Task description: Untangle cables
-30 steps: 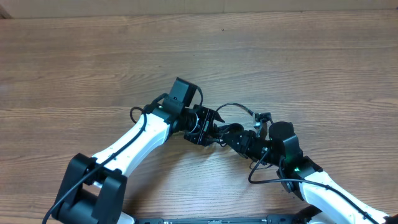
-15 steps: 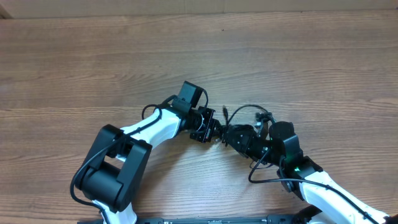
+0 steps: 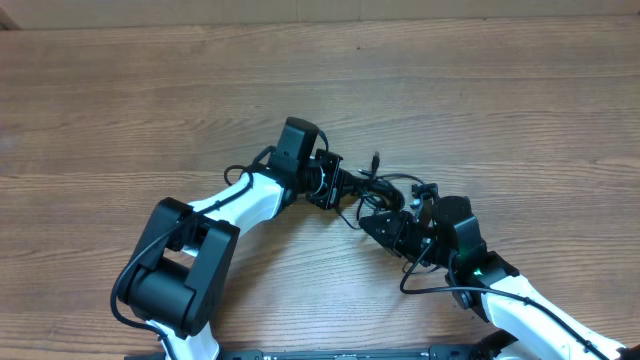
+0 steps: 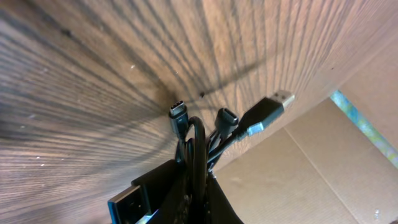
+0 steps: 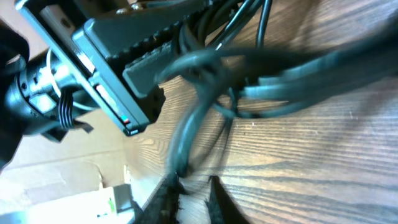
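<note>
Though thin, black cables (image 4: pixel 198 142) on grained wood (image 3: pixel 150 100).

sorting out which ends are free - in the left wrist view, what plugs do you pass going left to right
usb-c plug → oval-mouthed plug → silver usb-a plug, all ends of the cables pinched in the left gripper

- I see the thin black flexible cables (image 3: pixel 380 186) bunched in a tangled knot, just at 3 o'clock of the overhead view's centre.
- One plug end (image 3: pixel 375 158) sticks out toward 12 o'clock.
- On my left wrist view, two small oval-mouthed plugs (image 4: pixel 177 112) point to 12 o'clock, and a silver-tipped flat plug (image 4: pixel 278 101) points to 2 o'clock.
</note>
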### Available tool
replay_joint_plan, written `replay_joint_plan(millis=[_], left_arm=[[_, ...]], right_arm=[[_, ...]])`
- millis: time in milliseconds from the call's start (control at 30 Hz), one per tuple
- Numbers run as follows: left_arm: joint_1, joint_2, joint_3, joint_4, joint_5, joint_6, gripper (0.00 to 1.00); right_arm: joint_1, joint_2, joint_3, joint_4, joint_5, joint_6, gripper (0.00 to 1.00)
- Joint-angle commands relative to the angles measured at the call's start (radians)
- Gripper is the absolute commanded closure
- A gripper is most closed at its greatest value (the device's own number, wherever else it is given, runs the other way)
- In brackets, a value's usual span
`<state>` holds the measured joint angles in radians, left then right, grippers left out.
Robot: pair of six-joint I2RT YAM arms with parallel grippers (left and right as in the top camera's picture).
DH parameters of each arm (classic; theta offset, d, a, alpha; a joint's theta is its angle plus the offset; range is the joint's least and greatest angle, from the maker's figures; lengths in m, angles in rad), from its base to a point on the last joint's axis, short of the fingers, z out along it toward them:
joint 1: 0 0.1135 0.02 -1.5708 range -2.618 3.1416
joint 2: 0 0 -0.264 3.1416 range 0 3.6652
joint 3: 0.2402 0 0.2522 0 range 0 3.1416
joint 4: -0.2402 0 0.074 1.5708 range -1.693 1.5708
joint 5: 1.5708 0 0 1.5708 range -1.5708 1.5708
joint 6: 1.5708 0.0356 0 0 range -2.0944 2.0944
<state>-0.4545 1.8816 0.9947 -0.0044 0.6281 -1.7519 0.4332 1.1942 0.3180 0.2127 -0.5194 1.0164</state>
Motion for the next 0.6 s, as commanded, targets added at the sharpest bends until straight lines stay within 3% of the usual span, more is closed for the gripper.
replay_joint_plan(millis=[0, 200, 300, 433, 567], left_arm=[[0.013, 0.011, 0.007, 0.010, 0.055, 0.001, 0.96], [0.002, 0.011, 0.007, 0.011, 0.083, 0.055, 0.96], [0.002, 0.011, 0.007, 0.026, 0.082, 0.114, 0.96], [-0.007, 0.010, 0.007, 0.212, 0.086, 0.228, 0.96], [-0.030, 0.010, 0.007, 0.294, 0.054, 0.308, 0.96]], right_arm=[[0.005, -0.003, 0.003, 0.048, 0.011, 0.005, 0.77], [0.005, -0.003, 0.003, 0.108, 0.121, 0.119, 0.67], [0.005, -0.003, 0.003, 0.107, 0.169, 0.190, 0.67], [0.005, -0.003, 0.003, 0.108, 0.212, 0.421, 0.64], [0.005, -0.003, 0.003, 0.109, 0.212, 0.491, 0.64]])
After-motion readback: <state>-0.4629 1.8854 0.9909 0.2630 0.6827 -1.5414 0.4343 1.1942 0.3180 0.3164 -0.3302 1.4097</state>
